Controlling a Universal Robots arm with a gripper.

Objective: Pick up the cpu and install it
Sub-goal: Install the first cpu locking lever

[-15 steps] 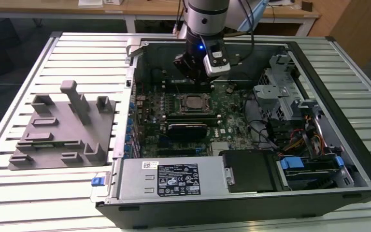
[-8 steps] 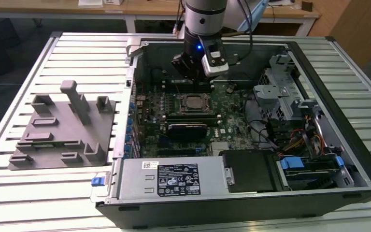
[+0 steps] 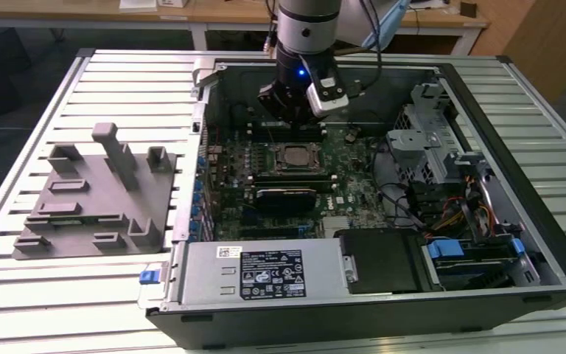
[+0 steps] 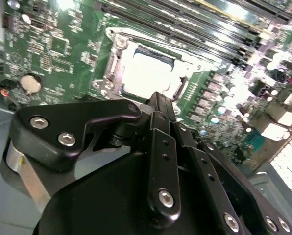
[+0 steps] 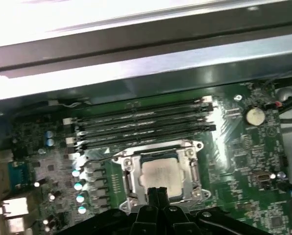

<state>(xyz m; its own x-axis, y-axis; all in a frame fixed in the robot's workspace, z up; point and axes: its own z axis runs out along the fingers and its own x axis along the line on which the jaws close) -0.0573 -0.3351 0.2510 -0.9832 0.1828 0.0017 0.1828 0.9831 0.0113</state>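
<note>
The cpu [image 5: 159,175] is a pale silver square lying flat inside the metal socket frame [image 5: 191,169] on the green motherboard [image 5: 244,156]. In the second wrist view the cpu [image 4: 146,73] glares bright inside the same frame. In the exterior view the cpu [image 3: 295,155] sits mid-board inside the open computer case [image 3: 480,118]. My gripper [image 3: 293,110] hangs above the board, a little behind the socket, clear of the chip. Its black fingertips [image 5: 158,193] are pressed together with nothing between them; the gripper [image 4: 158,100] is shut and empty.
Four memory slots [image 5: 146,122] run beside the socket, and a coin battery [image 5: 255,115] sits on the board. A grey parts fixture [image 3: 91,195] stands on the slatted table at the exterior view's left. The power supply [image 3: 263,269], drive cage [image 3: 430,147] and cables [image 3: 411,199] crowd the case.
</note>
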